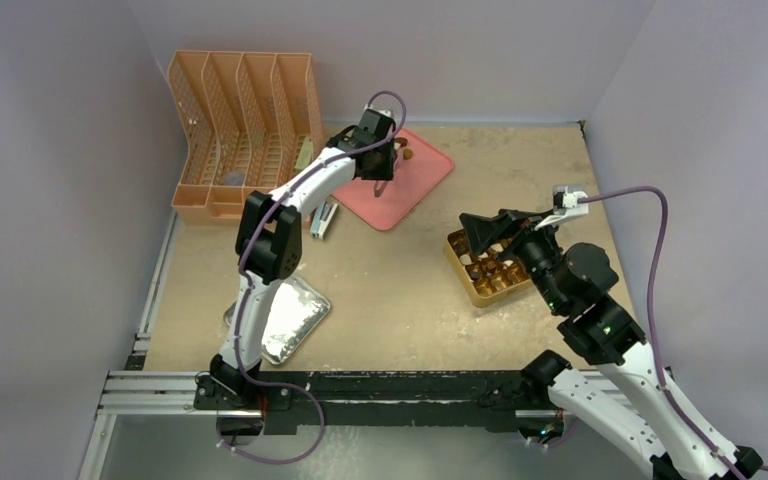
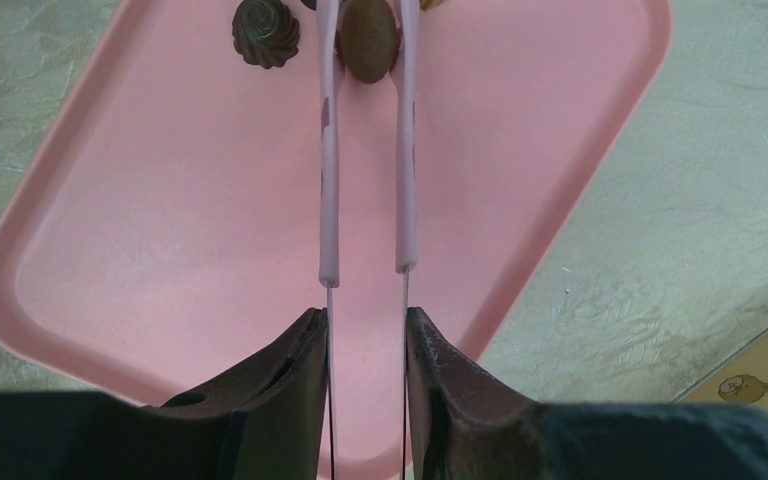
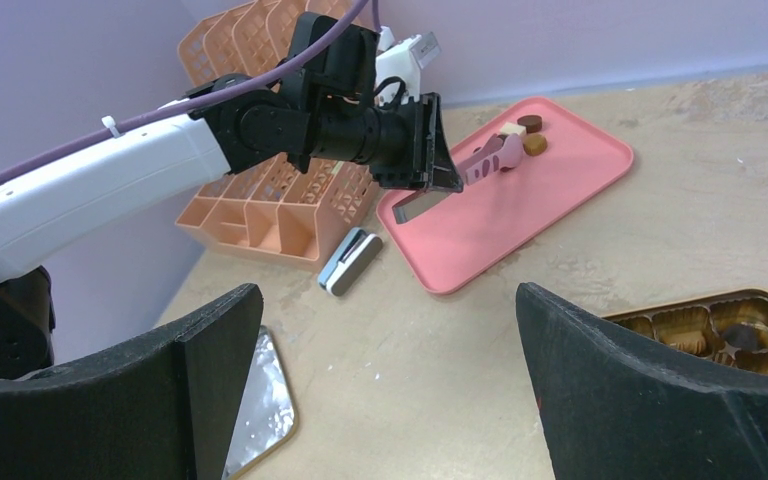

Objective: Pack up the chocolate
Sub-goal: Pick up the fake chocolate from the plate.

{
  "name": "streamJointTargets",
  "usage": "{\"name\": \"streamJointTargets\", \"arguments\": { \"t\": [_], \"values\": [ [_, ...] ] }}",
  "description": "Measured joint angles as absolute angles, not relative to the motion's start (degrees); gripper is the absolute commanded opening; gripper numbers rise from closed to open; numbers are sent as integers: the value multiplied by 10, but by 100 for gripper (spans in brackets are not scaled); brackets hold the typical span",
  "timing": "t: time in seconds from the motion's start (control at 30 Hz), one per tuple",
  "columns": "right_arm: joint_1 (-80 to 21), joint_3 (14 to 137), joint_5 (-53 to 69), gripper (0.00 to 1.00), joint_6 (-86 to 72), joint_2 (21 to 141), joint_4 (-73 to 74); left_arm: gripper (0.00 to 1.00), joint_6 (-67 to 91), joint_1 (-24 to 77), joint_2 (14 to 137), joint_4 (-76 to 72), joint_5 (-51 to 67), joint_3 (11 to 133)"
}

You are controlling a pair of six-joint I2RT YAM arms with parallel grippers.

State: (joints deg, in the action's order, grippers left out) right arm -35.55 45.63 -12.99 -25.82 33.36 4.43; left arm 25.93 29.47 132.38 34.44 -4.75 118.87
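Currently left gripper [image 2: 365,330] clamps pink tongs [image 2: 330,150]; tips straddle oval brown chocolate [image 2: 368,40] at far edge of pink tray [image 2: 160,250], swirl chocolate [image 2: 266,32] just beside. Right gripper [image 3: 385,300] wide, empty, well apart from tray. Risk: uneven squeeze squirts smooth piece out; tips nudge swirl piece.

The left arm [image 1: 312,178] and right arm [image 1: 628,385] share one build: white moulded link shells joined by black joint housings. A purple cable [image 1: 650,215] runs externally along each, secured on the left arm by a white zip tie [image 3: 110,127]. The left gripper [image 2: 367,335] and right gripper [image 3: 390,330] carry matt black, wedge-shaped fingers.
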Motion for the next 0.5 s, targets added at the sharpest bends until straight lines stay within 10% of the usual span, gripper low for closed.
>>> {"name": "streamJointTargets", "arguments": {
  "t": [0.5],
  "values": [
    [-356,456,-130,99,-258,334,44,22,261,294,1289,348,-36,1149]
  ]
}}
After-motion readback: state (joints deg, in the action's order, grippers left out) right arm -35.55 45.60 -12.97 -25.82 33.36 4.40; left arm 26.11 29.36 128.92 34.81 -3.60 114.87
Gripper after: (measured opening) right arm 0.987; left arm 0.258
